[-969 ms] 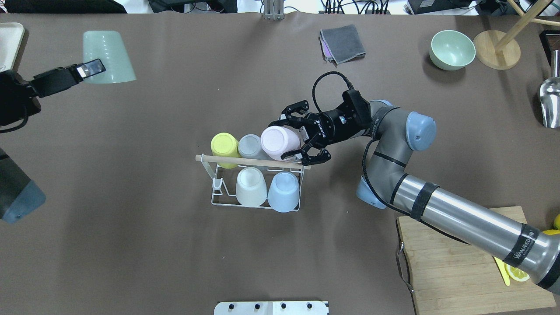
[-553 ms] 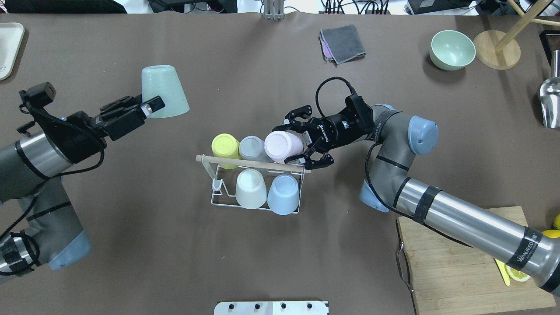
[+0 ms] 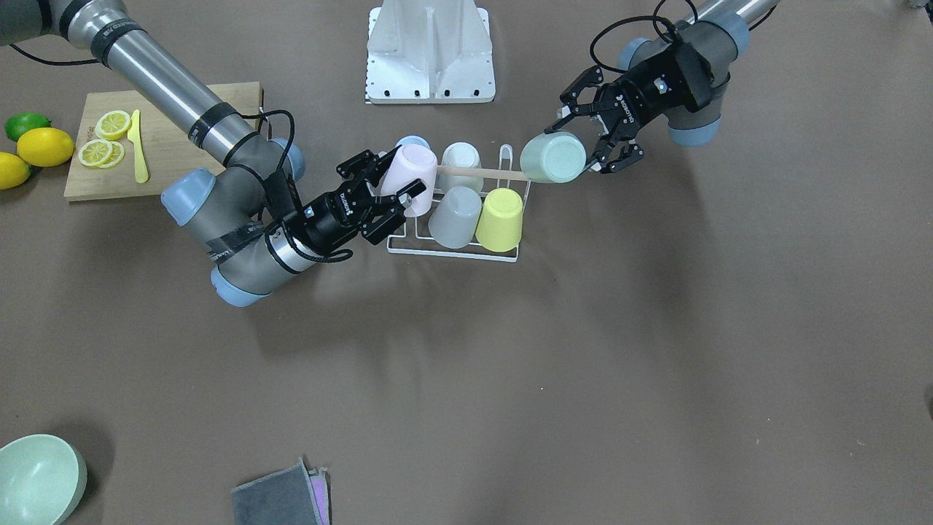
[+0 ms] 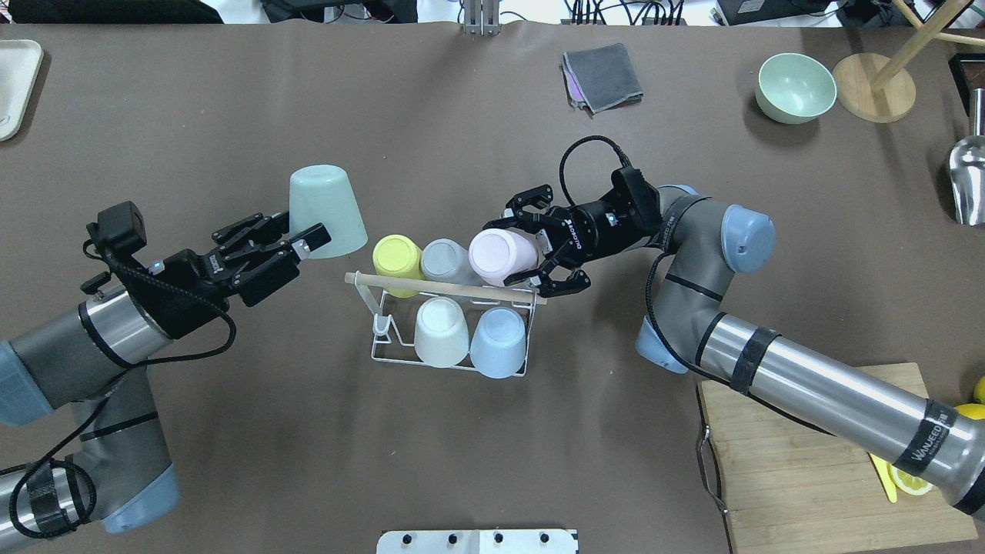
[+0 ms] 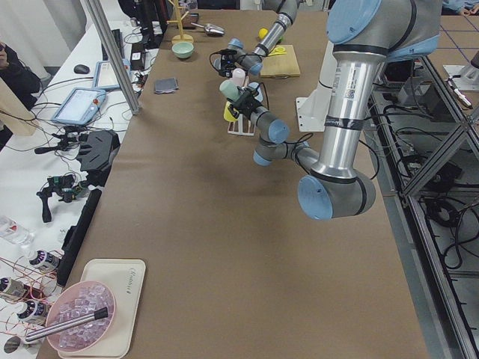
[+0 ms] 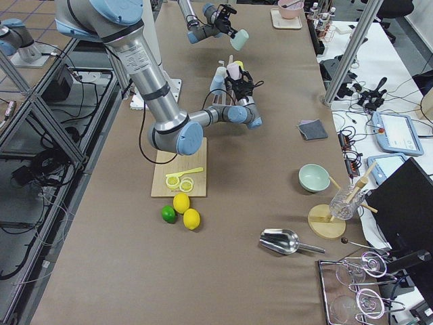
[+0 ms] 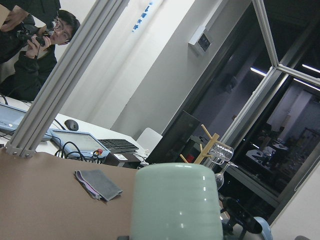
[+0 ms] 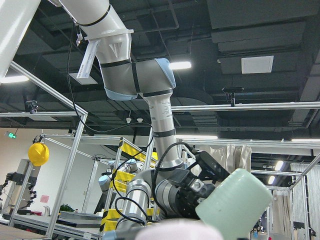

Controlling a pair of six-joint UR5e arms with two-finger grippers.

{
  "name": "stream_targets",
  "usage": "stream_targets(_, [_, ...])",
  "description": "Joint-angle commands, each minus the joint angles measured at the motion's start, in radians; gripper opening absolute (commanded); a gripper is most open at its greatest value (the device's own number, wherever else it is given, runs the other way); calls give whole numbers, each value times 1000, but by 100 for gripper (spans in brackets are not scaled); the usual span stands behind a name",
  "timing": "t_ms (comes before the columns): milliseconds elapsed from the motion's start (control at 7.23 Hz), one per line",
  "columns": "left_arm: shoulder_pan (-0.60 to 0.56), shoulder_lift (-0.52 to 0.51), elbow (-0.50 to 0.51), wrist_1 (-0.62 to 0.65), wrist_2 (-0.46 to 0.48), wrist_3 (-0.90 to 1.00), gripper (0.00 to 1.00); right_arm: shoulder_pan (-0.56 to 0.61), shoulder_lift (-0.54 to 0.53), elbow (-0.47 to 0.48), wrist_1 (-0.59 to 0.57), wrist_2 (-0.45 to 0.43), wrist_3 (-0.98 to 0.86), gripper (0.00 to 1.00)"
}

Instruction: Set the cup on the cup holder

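The cup holder [image 4: 454, 362] is a white wire rack with a wooden rod [image 4: 446, 286] across its top. It stands mid-table and holds yellow [image 4: 396, 256], grey [image 4: 442, 259], white [image 4: 441, 329] and blue [image 4: 499, 338] cups upside down. My right gripper [image 4: 514, 252] is opening around a pink cup [image 4: 496, 258], which is tilted at the rack's back right end [image 3: 415, 164]. My left gripper [image 4: 304, 232] is shut on a mint green cup [image 4: 327, 211] and holds it in the air left of the rack [image 3: 554, 159]. One prong [image 4: 381, 323] at the front left is bare.
A wooden cutting board [image 4: 808, 462] with lemon slices lies at the near right. A grey cloth [image 4: 602, 75], a green bowl [image 4: 795, 86], a wooden stand [image 4: 873, 85] and a metal scoop [image 4: 968, 173] are at the far right. A tray [image 4: 15, 77] is at the far left.
My left arm has carried the mint green cup from the far left to just left of the rack. My right gripper and the pink cup have shifted slightly right.
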Motion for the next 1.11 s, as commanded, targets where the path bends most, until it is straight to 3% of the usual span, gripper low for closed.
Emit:
stream_targets(0, [36, 8, -23, -1, 0, 71, 0, 10, -1, 0, 1, 0, -1, 99])
stream_targets(553, [108, 38, -40, 0, 17, 109, 0, 94, -38, 18, 1, -7, 20, 99])
stream_targets(969, [166, 36, -29, 5, 68, 129, 0, 160, -69, 53, -14, -21, 269, 99])
